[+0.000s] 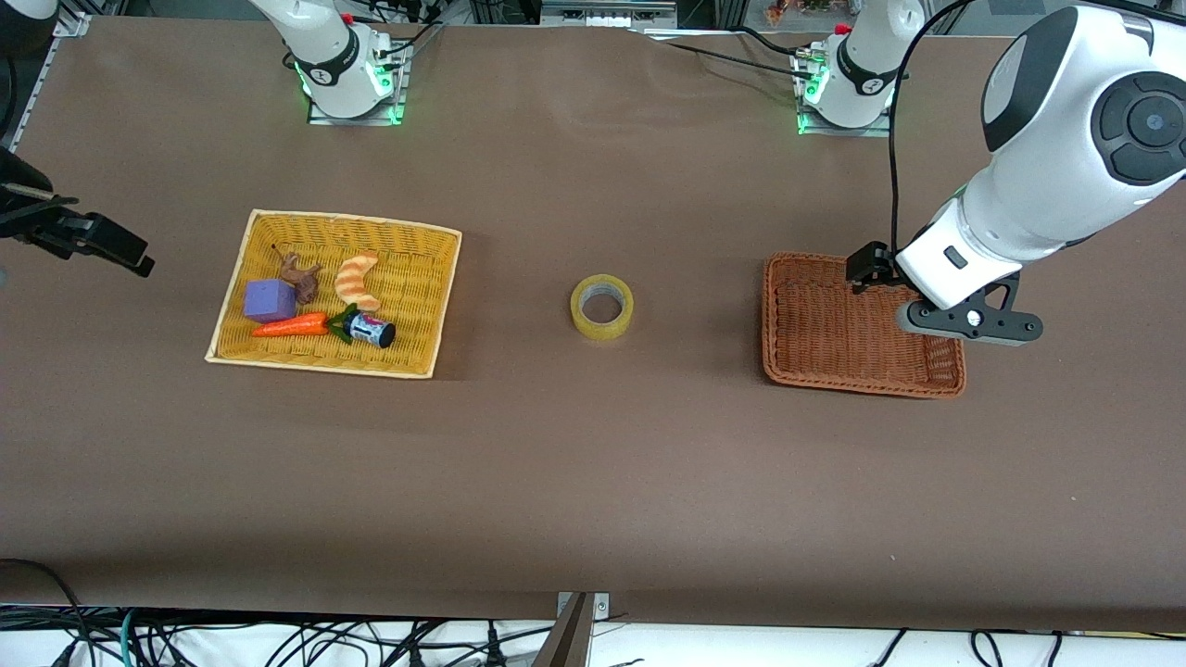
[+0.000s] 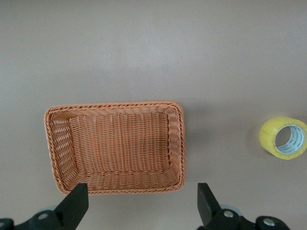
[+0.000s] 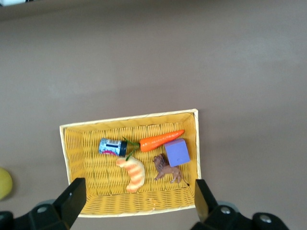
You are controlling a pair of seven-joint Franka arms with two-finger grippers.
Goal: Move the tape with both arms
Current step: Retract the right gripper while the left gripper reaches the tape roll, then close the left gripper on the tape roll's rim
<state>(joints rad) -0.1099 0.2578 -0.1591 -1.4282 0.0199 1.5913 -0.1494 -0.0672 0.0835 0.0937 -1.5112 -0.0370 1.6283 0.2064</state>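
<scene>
The tape (image 1: 602, 307), a yellowish ring with a grey core, lies flat on the brown table between the two baskets. It also shows in the left wrist view (image 2: 284, 138), and its edge shows in the right wrist view (image 3: 4, 183). My left gripper (image 2: 142, 201) is open and empty, held up over the rim of the brown wicker basket (image 1: 788, 320) at the left arm's end; it shows in the front view (image 1: 968, 322). My right gripper (image 3: 139, 196) is open and empty, high over the table's end beside the yellow basket (image 1: 435, 306); it shows in the front view (image 1: 111, 248).
The yellow basket holds a striped croissant toy (image 1: 359, 280), a purple cube (image 1: 270, 300), a carrot (image 1: 292, 325), a small can (image 1: 371, 330) and a brown animal figure (image 1: 301, 273). The brown basket (image 2: 64, 143) holds nothing.
</scene>
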